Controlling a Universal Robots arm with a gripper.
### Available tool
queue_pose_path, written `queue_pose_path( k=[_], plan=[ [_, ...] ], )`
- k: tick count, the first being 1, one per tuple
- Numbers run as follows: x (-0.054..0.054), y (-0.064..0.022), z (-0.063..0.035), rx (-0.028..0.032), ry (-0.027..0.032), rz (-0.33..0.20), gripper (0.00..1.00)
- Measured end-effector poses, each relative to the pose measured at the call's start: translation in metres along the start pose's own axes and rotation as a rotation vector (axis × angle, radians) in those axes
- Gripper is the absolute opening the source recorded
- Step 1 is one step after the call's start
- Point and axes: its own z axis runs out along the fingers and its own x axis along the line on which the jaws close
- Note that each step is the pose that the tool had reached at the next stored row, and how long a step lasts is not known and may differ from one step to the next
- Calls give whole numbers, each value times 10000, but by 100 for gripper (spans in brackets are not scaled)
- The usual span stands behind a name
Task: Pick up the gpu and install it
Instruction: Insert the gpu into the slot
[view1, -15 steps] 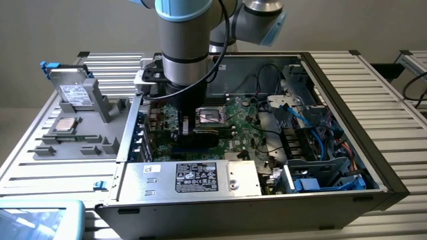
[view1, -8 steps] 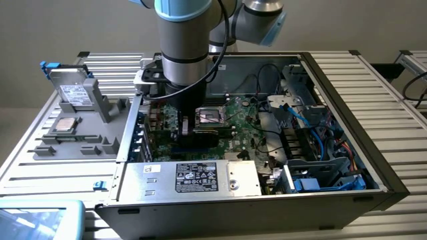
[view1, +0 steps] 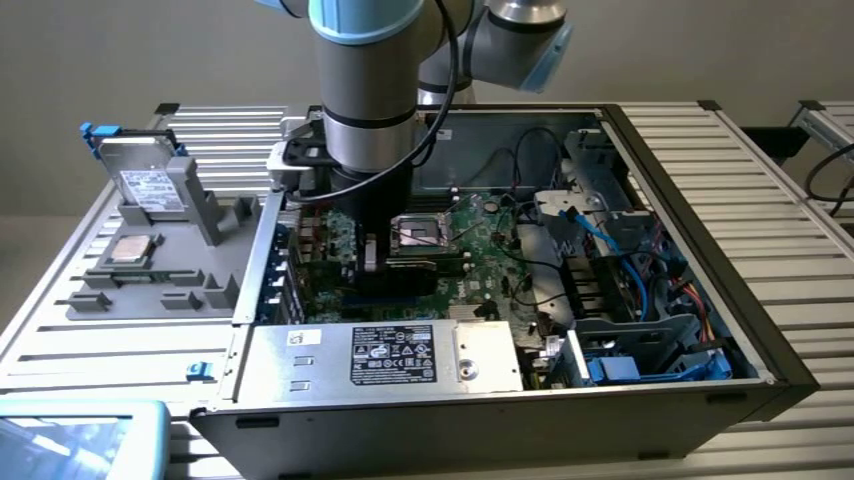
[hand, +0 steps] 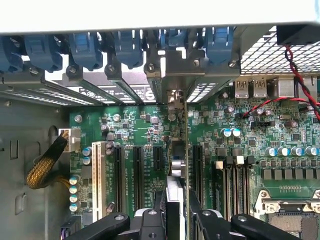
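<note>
**Fingers (hand: 152, 222) clenched on the gpu (hand: 175, 200) above the slots**

Toward the exterior view's left, a hard drive (view1: 150, 186) is seen standing in a rack outside the case (view1: 534, 400). At that view's centre, the gripper (view1: 363, 262) is found inside the case. The gpu is held upright and edge-on, so that it is lined up with the expansion slots (hand: 137, 170) on the motherboard (hand: 130, 125). It is grasped on both faces by part-closed fingers. Whether it is seated cannot be told.

An open computer case (view1: 467, 425) holds a green motherboard (hand: 131, 125); beside it, a hard drive (view1: 150, 186) stands upright in a grey fixture (view1: 187, 287).
</note>
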Motion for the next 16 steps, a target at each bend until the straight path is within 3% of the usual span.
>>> queue_pose_path(
  k=[4,16],
  plan=[
    [-21,3,-2,-1,30,-1,29],
    [-22,3,0,1,29,0,29]
  ],
)
